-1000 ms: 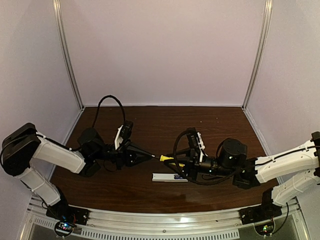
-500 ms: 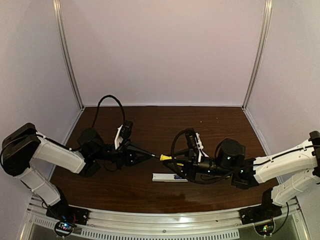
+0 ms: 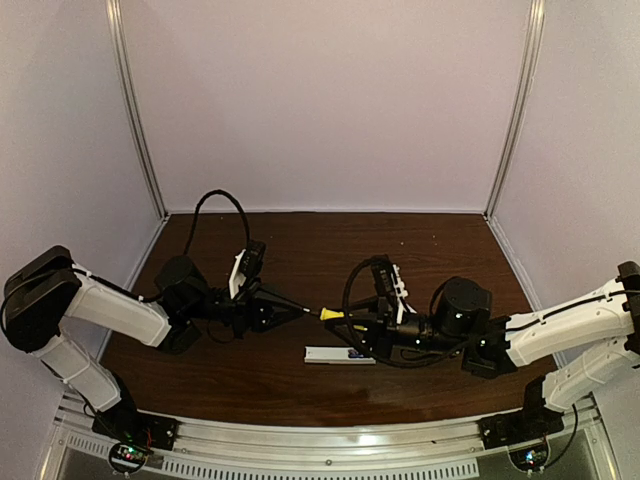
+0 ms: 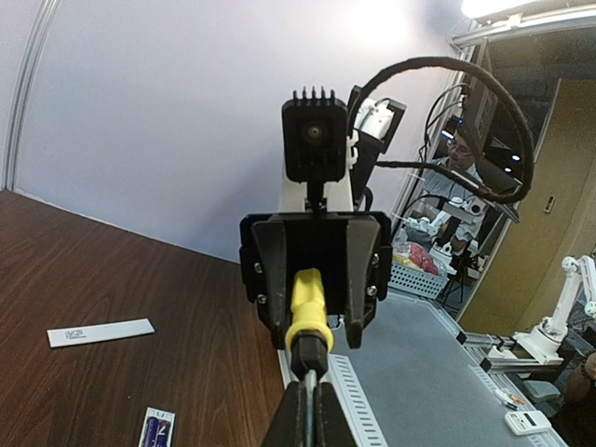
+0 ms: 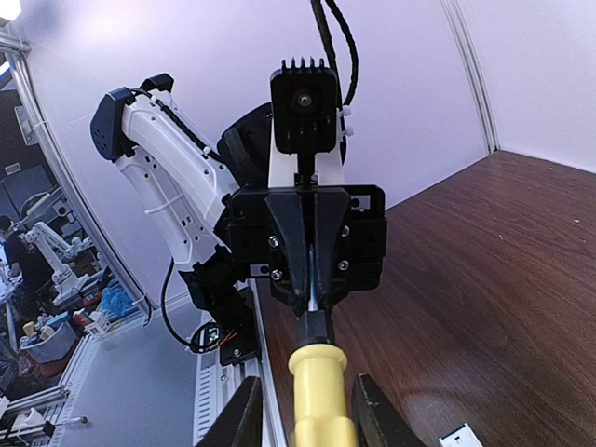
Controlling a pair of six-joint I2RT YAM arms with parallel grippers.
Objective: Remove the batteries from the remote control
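Left wrist view catches a white cover strip [image 4: 101,331] the top view doesn't show, and the batteries [image 4: 152,433] sitting in the remote control [image 3: 322,354], near the front edge of the table [image 3: 330,240] (bare wood behind). My left claw [image 3: 302,311] pinches the screwdriver [image 4: 307,303] by its shaft; my right claw [image 5: 309,382] is open around its yellow handle.

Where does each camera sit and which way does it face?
Top external: above and behind, looking down at the table; left arm and right arm show.
Left wrist: on the left arm, facing the right gripper; own jaws at bottom.
Right wrist: on the right arm, facing the left gripper; own jaws at bottom.
Shared: both wrist views show the screwdriver.
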